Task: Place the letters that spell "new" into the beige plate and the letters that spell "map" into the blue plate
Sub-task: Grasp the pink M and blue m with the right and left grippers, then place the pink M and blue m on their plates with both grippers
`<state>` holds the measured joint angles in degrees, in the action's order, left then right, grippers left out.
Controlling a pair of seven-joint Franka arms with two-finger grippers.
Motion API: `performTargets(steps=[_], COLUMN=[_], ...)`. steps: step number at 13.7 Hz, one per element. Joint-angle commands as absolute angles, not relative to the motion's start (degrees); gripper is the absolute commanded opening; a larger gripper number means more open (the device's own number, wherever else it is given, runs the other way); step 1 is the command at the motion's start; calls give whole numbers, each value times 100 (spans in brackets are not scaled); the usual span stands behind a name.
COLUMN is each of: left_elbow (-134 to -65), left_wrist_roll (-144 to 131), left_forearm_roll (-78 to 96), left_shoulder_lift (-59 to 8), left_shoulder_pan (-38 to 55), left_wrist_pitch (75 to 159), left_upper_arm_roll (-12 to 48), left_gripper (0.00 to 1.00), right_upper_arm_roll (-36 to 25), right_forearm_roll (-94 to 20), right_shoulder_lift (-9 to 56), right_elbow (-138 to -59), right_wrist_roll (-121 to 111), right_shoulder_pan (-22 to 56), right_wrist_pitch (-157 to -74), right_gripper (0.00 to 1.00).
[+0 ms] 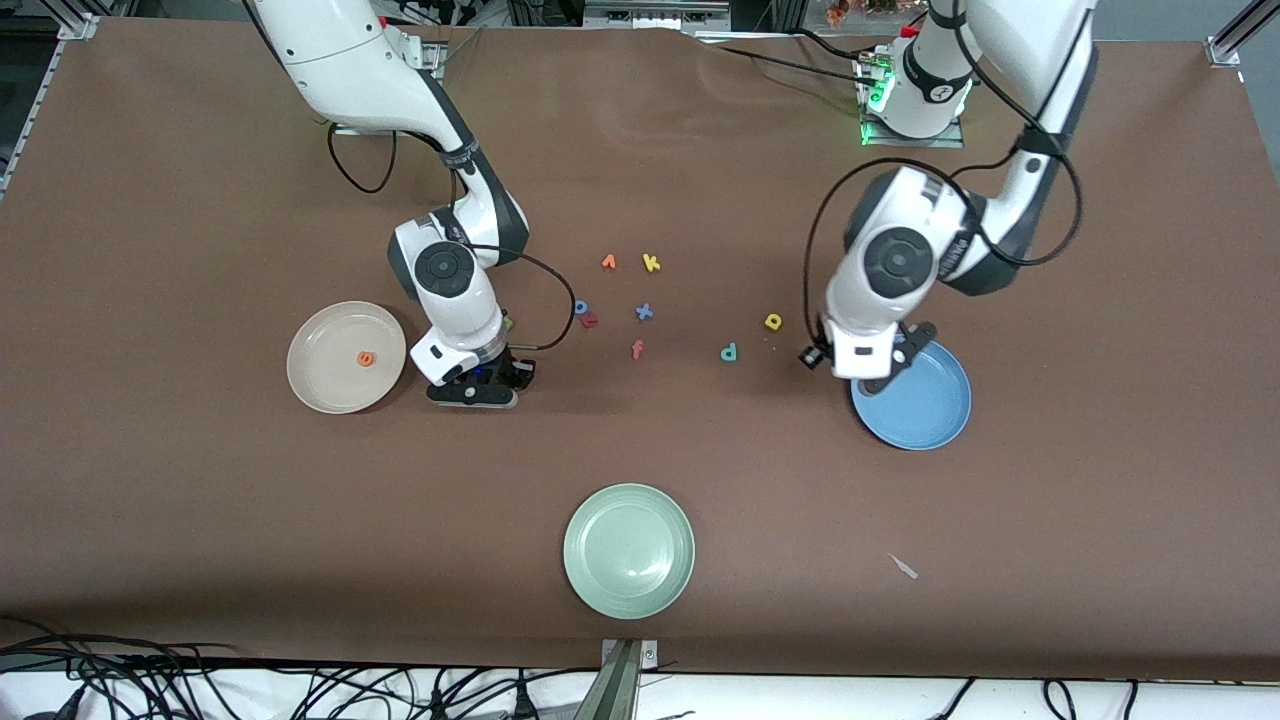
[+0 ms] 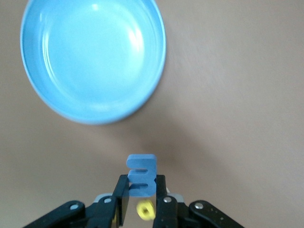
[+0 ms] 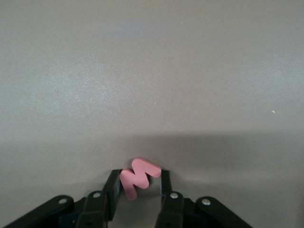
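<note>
My left gripper (image 1: 893,362) hangs beside the blue plate (image 1: 925,405), shut on the blue m (image 2: 141,175); the blue plate (image 2: 92,57) shows bare in the left wrist view. My right gripper (image 1: 478,388) is down at the table beside the beige plate (image 1: 325,375), its fingers touching both sides of the pinkish-red w (image 3: 138,177). The orange e (image 1: 367,358) lies in the beige plate. On the table rest the yellow a (image 1: 773,321) and the teal p (image 1: 729,352). A green bit, likely the n (image 1: 508,322), peeks out beside the right arm.
Mid-table lie an orange letter (image 1: 608,262), yellow k (image 1: 651,263), blue x (image 1: 644,312), blue o (image 1: 580,307), red r (image 1: 589,320) and orange f (image 1: 637,349). A pale green plate (image 1: 628,550) sits nearest the front camera. A small scrap (image 1: 903,566) lies nearby.
</note>
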<state>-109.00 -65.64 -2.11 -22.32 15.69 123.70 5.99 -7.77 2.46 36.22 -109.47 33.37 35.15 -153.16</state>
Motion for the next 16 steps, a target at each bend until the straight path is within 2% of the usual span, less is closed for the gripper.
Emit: performTargets(steps=[1,3,4,8,9,10,11,12,16], left_elbow=[-10854,-10854,-10854,-10872,-10863,-10863,-10863,-10855,-10854], left_wrist_roll=[-5479,-5160,-5133,-4931,-4931,-4922,-4922,-4922,-5062], left_forearm_roll=[-343,-334,-325,-308,-308,-308,-308,-308,-246], left_shoulder_lift=[-2381,-2513,-2635,-3137,-3138,-3120,-3111,-3085,-2656], left_shoulder_pan=[960,765,643,387,378,387,378,387,457], left_wrist_pitch=[12331,12357,12479,12893,12894,12885,12859,12824,12516], left_upper_arm_roll=[668,668,668,668,668,668,685,703,877], left_gripper=[6,6,10,15,33,70,92,99,100], right_upper_arm_roll=[-791,-826,-835,-1010,-1115,-1247,-1413,-1598,-2363], right_forearm_roll=[149,149,149,141,141,141,141,141,27], right_shoulder_lift=[3622,3280,3104,2611,2462,2252,1945,1655,740], right_elbow=[-10890,-10846,-10846,-11038,-11265,-11520,-11853,-12187,-13313], right_wrist_roll=[3121,2683,2341,1549,1321,1057,715,381,-491], right_shoulder_pan=[3480,3323,3183,3015,3015,3015,3015,3006,3015], right_wrist_pitch=[-15145,-14436,-14162,-13597,-13623,-13614,-13614,-13623,-13649], right_gripper=[24,24,24,24,24,24,24,24,25])
